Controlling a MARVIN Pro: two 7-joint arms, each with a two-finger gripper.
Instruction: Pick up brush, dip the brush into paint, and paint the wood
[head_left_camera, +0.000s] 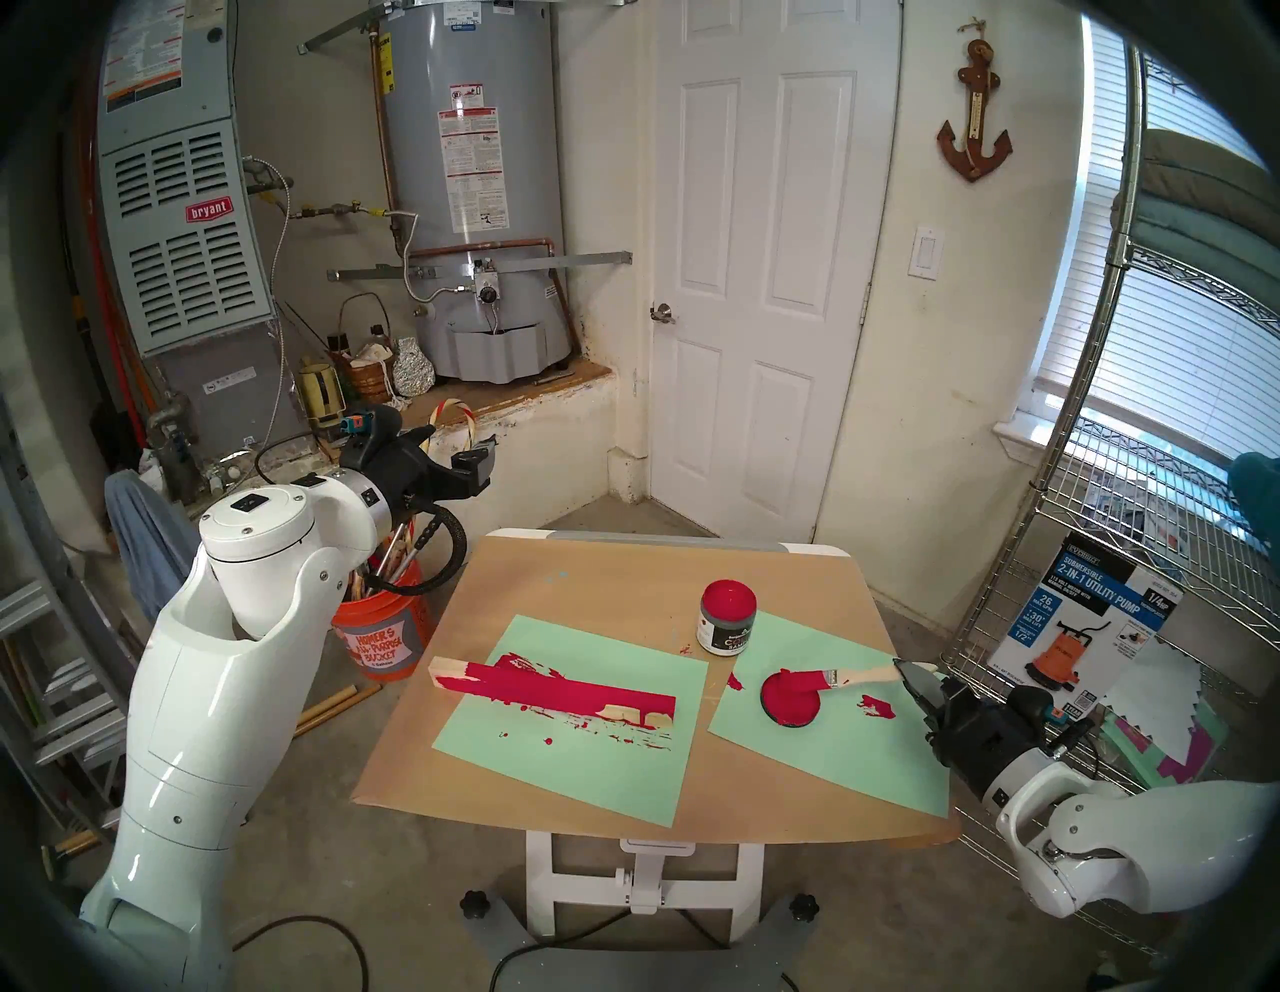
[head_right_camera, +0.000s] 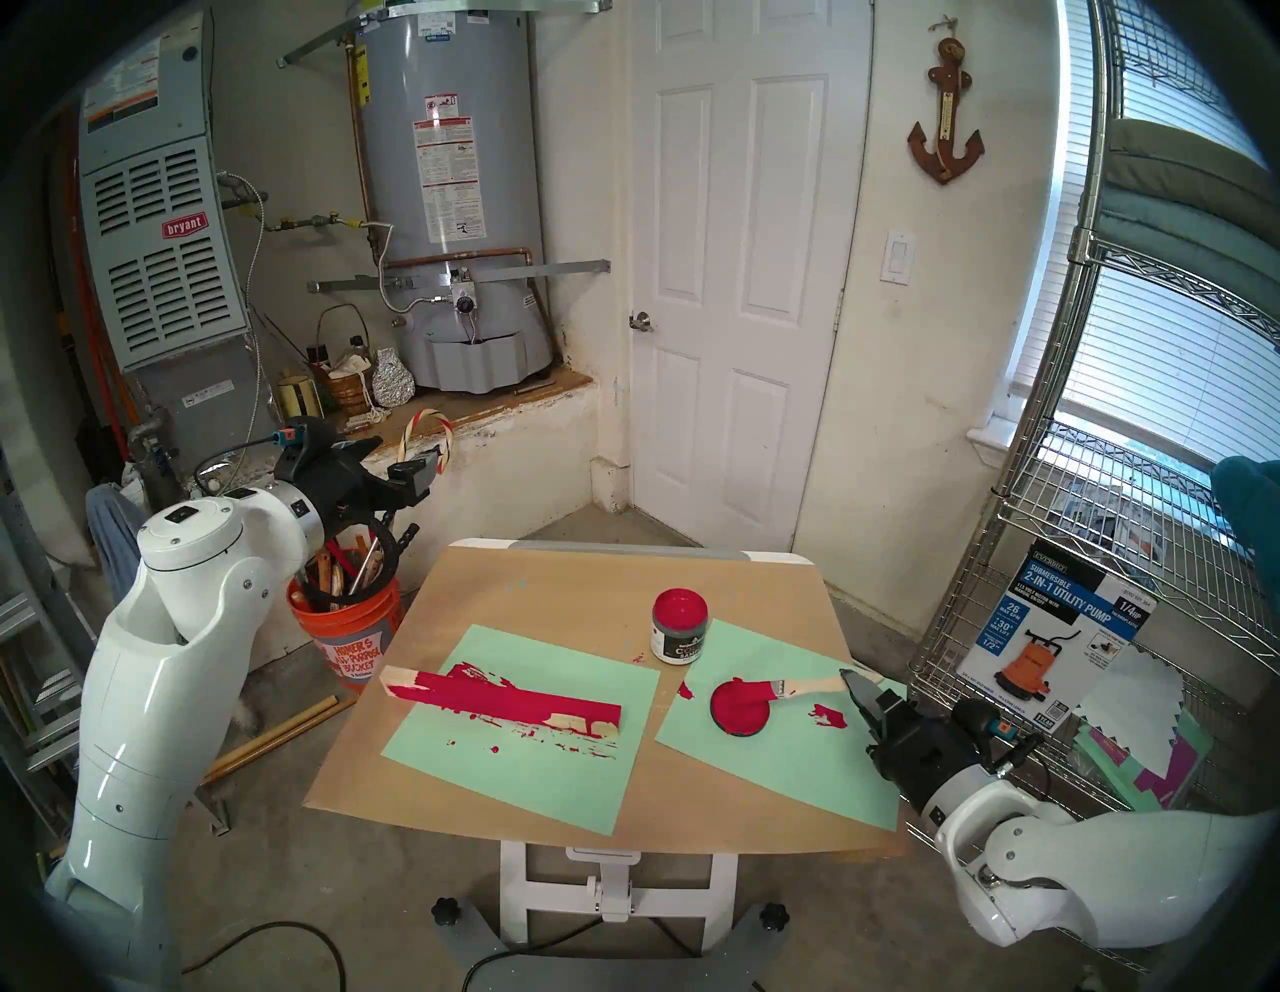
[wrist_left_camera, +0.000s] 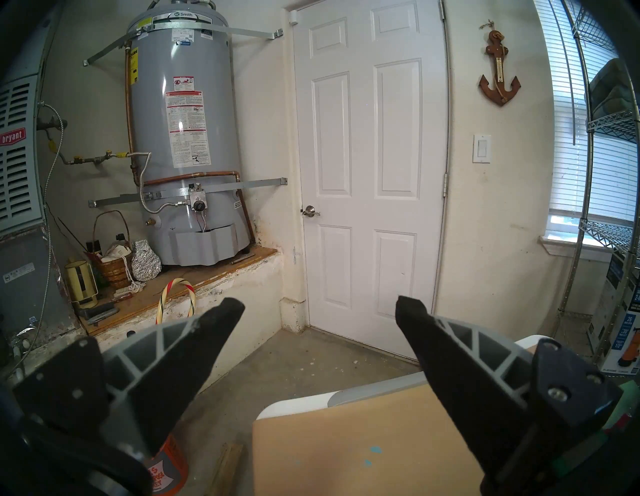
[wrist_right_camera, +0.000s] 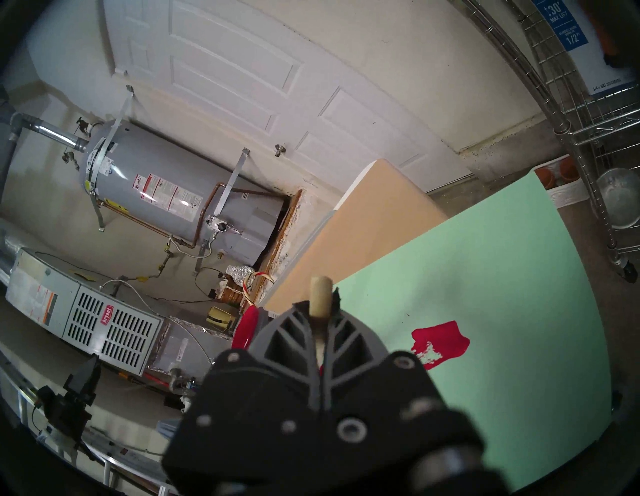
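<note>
Head views: right tool clamps the very end of the small flat wooden-handled brush, bristles on the flat round red lid; thin grip, could pivot, drip.

Left wrist: left tool gapes, empty.

Right wrist: handle tip pokes past closed fingers; slip risk.

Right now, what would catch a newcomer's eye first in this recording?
The crimson paint stands out most: the wood, lying on the left green sheet, is coated red along most of its length. On the right sheet, the right gripper is shut on the end of the brush, whose bristles rest on the red-coated lid, with the open paint jar just behind. The left gripper hangs open, off the table's far left corner.
</note>
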